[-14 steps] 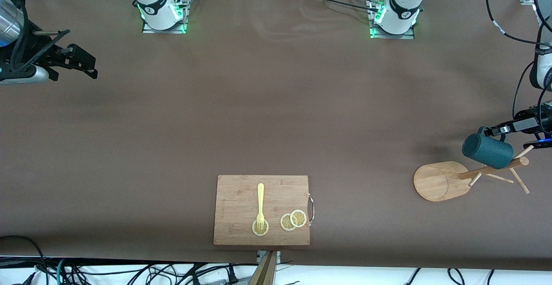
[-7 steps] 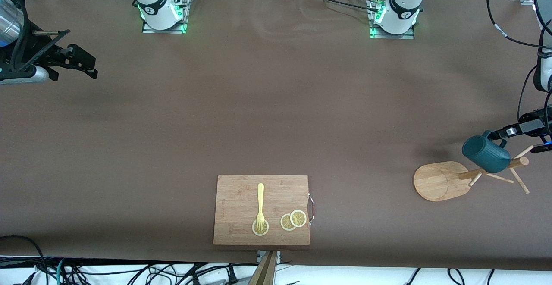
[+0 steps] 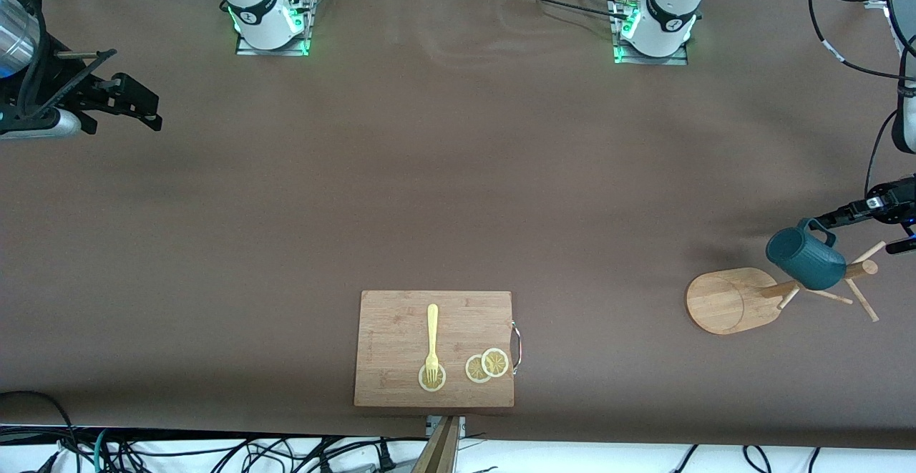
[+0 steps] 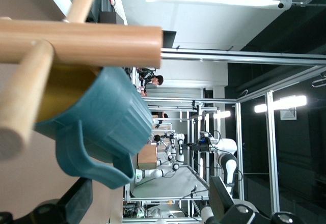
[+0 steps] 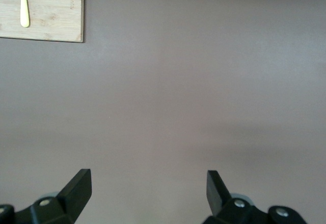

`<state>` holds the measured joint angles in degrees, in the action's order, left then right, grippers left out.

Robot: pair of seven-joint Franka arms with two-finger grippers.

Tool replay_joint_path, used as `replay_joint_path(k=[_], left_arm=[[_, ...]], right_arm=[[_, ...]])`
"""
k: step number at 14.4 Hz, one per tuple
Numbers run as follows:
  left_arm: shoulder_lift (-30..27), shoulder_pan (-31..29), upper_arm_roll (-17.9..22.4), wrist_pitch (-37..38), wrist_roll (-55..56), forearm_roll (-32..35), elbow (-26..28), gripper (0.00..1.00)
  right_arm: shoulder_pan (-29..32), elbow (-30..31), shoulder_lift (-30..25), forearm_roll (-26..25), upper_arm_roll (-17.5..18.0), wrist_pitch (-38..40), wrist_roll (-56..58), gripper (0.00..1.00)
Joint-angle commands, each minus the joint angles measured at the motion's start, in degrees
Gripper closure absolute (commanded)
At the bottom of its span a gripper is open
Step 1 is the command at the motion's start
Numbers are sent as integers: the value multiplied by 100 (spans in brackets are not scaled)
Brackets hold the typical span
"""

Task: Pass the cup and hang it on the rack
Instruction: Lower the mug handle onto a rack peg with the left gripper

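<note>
The board (image 3: pixel 434 348), with a fork (image 3: pixel 431 340) and lemon slices (image 3: pixel 487 366) on it, lies nearest the front camera and well apart from the rack (image 3: pixel 776 294), toward the right arm's end; it plays no part here. The rack stands at the left arm's end of the table, and the cup (image 3: pixel 805 254) now hangs on one of its pegs, mouth tilted down toward the oval base and handle up; the left wrist view shows a peg (image 4: pixel 20 102) running into the cup's tan inside. What has just changed is the grip: a second ago the left gripper (image 3: pixel 862 226) was closed on the handle, and now its fingers (image 4: pixel 77 206) stand wide and clear of the cup, having drawn back a little from the rack. The cup has barely shifted on release, so the peg seems to be carrying it and the hanging looks done; only a clean retreat remains. Farthest from the rack, over the right arm's end of the table, the right gripper (image 5: pixel 147 188) waits, jaws wide and empty.
</note>
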<state>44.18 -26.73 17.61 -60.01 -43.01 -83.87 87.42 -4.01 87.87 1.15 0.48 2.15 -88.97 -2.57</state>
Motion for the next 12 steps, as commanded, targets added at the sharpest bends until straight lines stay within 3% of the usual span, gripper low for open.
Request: replay_joint_path(k=[1, 6, 12], left_arm=[[-15, 71, 102, 314, -32, 202, -242, 0], [-190, 98, 137, 762, 161, 888, -418, 0], [-1305, 466, 146, 658, 793, 2566, -427, 0]], right_arm=[[31, -77, 26, 75, 22, 11, -42, 0], [23, -77, 26, 75, 22, 20, -33, 0], [23, -77, 26, 75, 22, 11, -33, 0]])
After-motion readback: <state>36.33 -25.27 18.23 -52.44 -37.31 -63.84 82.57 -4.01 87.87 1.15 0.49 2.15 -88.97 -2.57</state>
